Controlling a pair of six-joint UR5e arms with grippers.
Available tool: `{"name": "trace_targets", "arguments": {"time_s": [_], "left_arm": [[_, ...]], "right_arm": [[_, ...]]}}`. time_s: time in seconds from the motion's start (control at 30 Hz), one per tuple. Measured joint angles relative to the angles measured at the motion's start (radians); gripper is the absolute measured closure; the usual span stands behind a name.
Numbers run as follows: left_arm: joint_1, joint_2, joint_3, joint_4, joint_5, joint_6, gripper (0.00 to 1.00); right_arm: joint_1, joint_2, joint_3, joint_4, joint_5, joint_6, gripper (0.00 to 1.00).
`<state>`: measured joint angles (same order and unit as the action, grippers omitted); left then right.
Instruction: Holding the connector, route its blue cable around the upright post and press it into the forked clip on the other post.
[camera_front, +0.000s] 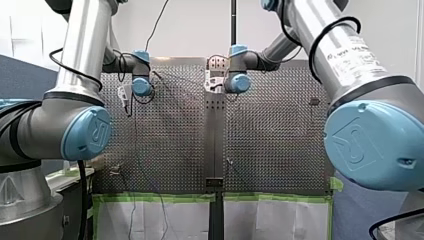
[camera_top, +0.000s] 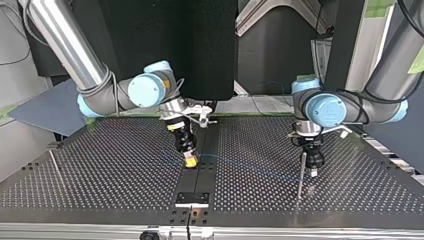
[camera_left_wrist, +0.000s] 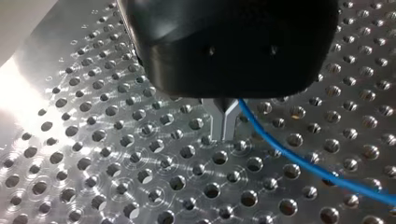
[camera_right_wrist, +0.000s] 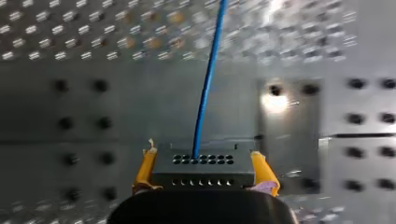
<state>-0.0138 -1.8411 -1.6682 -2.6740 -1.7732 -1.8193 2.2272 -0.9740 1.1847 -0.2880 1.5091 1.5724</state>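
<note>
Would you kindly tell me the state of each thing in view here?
Right gripper: shut on connector.
Connector: held between yellow pads.
Cable: plugged into connector, stretched toward the post.
Post: upright, beside left gripper.
Left gripper: low beside post; grip unclear.

In the top view, the post (camera_top: 300, 175) stands at three o'clock from the connector (camera_right_wrist: 203, 172), with the cable (camera_right_wrist: 208, 79) between them.
</note>
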Motion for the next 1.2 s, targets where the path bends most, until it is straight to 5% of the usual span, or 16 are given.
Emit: {"name": "trace_targets", "arguments": {"time_s": [0.5,0.53,0.57,0.6,0.67,0.7,0.77,1.07,1.2], "left_arm": [[-0.002,-0.001,0.000,-0.018,0.063,0.026,1.00],[-0.001,-0.001,0.000,-0.019,0.065,0.028,0.96],[-0.001,-0.001,-0.001,-0.019,0.064,0.030,0.80],[0.000,-0.001,-0.001,-0.020,0.062,0.031,0.80],[0.000,-0.001,-0.002,-0.020,0.062,0.032,0.51],[0.000,-0.001,-0.002,-0.020,0.062,0.031,0.51],[0.000,-0.001,-0.002,-0.023,0.059,0.028,0.32],[-0.001,-0.001,-0.002,-0.034,0.054,-0.019,0.00],[-0.003,-0.001,-0.002,-0.036,0.064,-0.045,0.00]], "right_arm": [[-0.025,0.090,0.002,0.027,0.010,-0.001,1.00],[-0.025,0.095,0.003,0.032,0.011,-0.002,1.00],[-0.026,0.100,0.003,0.036,0.011,-0.003,1.00],[-0.027,0.106,0.004,0.040,0.011,-0.004,1.00],[-0.028,0.116,0.005,0.044,0.011,-0.006,1.00],[-0.030,0.124,0.005,0.045,0.012,-0.008,1.00],[-0.032,0.135,0.006,0.048,0.014,-0.009,1.00],[-0.048,0.168,0.063,0.006,0.024,-0.012,1.00],[-0.060,0.170,0.106,-0.036,0.024,-0.014,1.00]]}}
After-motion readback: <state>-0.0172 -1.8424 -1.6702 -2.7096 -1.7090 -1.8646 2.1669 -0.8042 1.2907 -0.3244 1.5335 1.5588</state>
